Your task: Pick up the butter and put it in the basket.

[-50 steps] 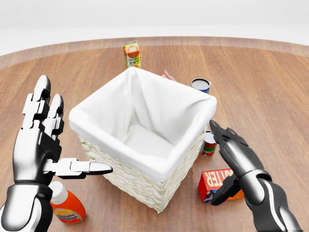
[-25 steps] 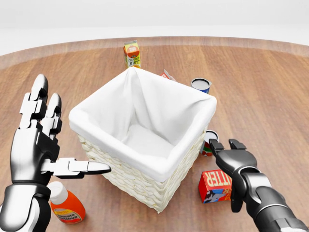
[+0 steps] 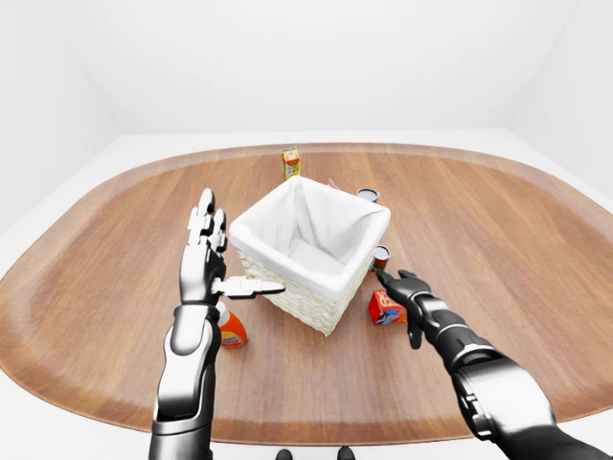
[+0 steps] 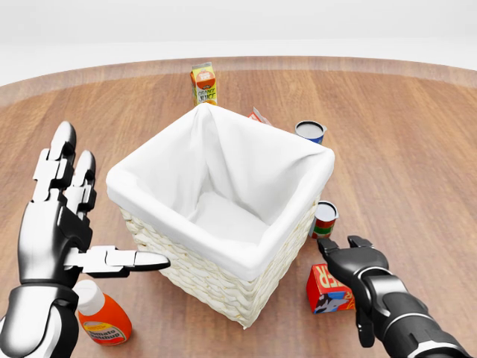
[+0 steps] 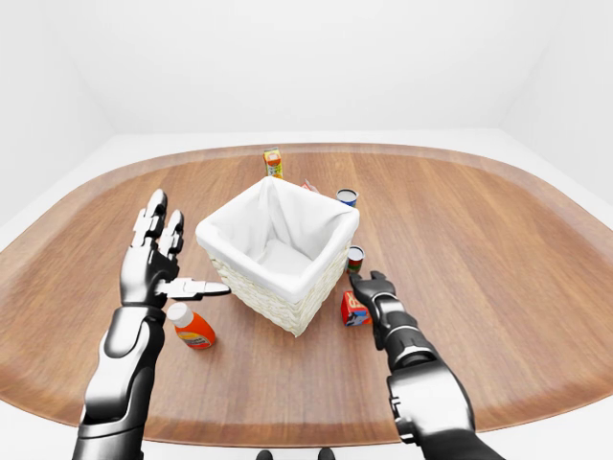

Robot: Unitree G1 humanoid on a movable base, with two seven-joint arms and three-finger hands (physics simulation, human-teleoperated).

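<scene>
Butter (image 4: pixel 325 289) lies on the table beside the basket (image 4: pixel 223 257), under the right hand (image 4: pixel 356 262), fingers spread, ungripped. Box looks light, stiff, slick; pinch its flat sides.

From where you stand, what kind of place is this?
Probably a simulated test room, not a home: bare white walls, a big oval wooden table, and groceries around a lined wicker basket, like a juice carton and butter box.

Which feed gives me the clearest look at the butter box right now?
The head view: the butter box is largest there, its red face and lettering readable, with the right robot hand over its right side. In the left-eye and right-eye views it is only a small red box beside the basket, partly hidden by that hand.
</scene>
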